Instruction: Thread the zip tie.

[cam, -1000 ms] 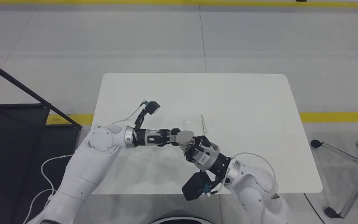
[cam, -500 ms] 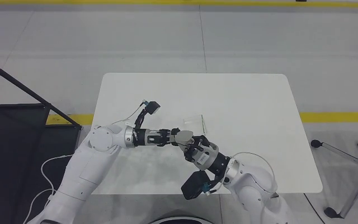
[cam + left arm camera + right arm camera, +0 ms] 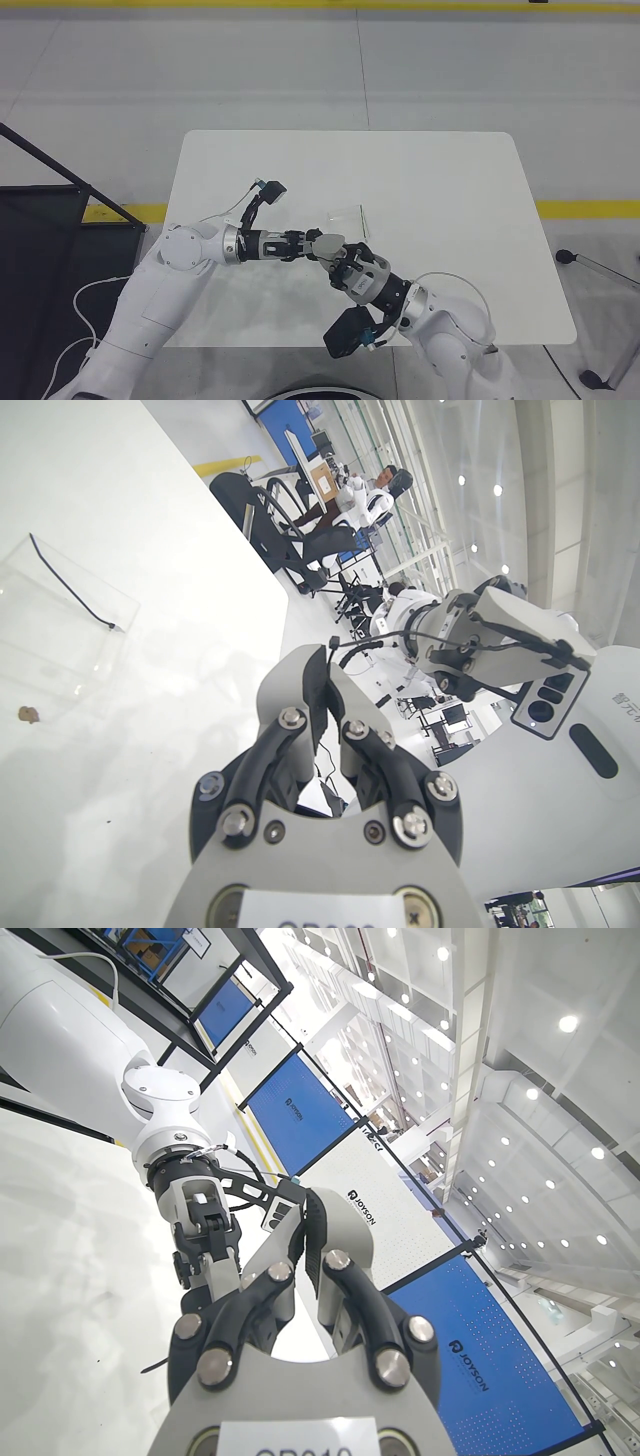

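1. Left gripper (image 3: 327,680) is clenched on the zip tie (image 3: 334,644) just under its head, held above the bench (image 3: 150,750). Judged light, thin, springy and slick. Best pinched near the head to steady the slot.
2. Right gripper (image 3: 304,1223) is pressed closed close beside it. I cannot tell what it pinches.
3. Clear tray (image 3: 100,578) on the bench holds one spare tie (image 3: 70,590).

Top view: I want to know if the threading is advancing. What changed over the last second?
The right gripper held still beside the left gripper; nothing was grasped or released. The left gripper stayed put, shut on the zip tie, and the spare zip tie in the clear tray did not move.
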